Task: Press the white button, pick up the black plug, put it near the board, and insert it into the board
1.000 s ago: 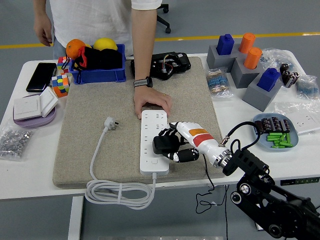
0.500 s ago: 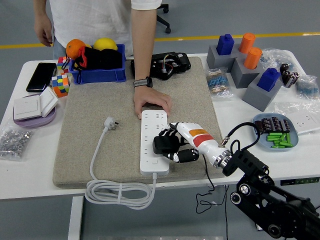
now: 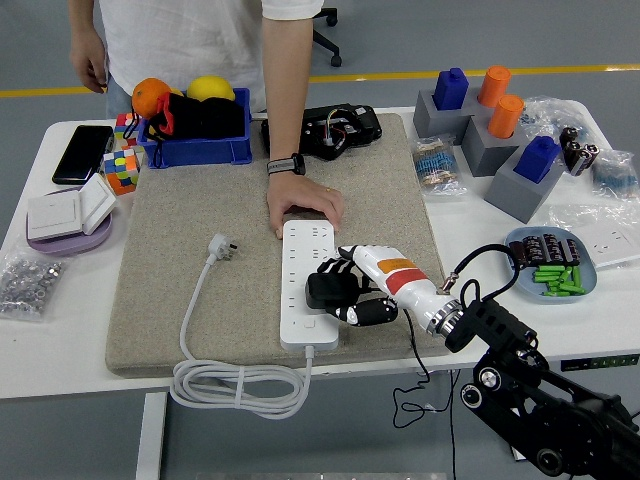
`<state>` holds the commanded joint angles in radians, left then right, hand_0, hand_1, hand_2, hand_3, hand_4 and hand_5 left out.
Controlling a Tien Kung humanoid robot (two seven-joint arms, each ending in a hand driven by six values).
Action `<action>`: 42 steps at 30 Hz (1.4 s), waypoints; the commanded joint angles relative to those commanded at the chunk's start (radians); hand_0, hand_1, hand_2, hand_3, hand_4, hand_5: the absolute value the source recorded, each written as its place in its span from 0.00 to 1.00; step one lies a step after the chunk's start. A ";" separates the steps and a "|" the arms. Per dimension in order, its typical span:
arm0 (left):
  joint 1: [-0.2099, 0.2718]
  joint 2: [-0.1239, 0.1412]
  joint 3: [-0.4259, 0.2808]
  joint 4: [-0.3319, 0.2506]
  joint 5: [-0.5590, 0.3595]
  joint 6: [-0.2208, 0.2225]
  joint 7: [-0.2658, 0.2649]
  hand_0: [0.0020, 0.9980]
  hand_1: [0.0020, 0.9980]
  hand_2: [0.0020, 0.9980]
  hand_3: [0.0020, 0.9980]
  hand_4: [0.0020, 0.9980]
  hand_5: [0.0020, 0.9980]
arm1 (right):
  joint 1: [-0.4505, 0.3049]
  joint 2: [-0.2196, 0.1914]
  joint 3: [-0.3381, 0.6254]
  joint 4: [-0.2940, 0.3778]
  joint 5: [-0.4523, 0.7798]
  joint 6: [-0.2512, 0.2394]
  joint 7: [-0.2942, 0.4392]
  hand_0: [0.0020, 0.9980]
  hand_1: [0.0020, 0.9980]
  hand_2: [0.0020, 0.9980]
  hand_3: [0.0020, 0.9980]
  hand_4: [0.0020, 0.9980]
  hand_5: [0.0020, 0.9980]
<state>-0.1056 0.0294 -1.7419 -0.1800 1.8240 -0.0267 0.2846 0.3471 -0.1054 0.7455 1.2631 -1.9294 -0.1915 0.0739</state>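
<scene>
One blocky black plug [image 3: 325, 290] sits clamped in the right hand [image 3: 362, 287] over the white board [image 3: 308, 253]

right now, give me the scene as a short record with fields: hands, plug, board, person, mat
right hand: robot's right hand, fingers curled on the black plug
left hand: not in view
plug: held over the white power strip board, near its front half
board: lies lengthwise on the grey felt mat; its white cable coils off the mat's near edge
person: hand rests at the board's far end
seated: cannot tell
</scene>
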 joint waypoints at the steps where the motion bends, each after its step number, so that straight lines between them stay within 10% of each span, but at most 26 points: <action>1: 0.000 0.000 0.000 0.000 0.000 0.000 0.000 0.47 0.50 0.50 0.59 0.57 0.27 | 0.000 0.000 -0.001 -0.001 0.000 0.000 0.000 0.31 0.24 0.36 0.54 0.67 0.00; 42: -0.002 -0.002 0.002 0.000 -0.002 0.000 -0.002 0.47 0.50 0.50 0.58 0.57 0.27 | 0.055 0.010 -0.056 -0.016 -0.022 0.002 0.006 0.28 0.24 0.35 0.54 0.68 0.00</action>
<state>-0.1080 0.0272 -1.7402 -0.1800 1.8224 -0.0265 0.2821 0.4018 -0.0951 0.6893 1.2469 -1.9514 -0.1891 0.0798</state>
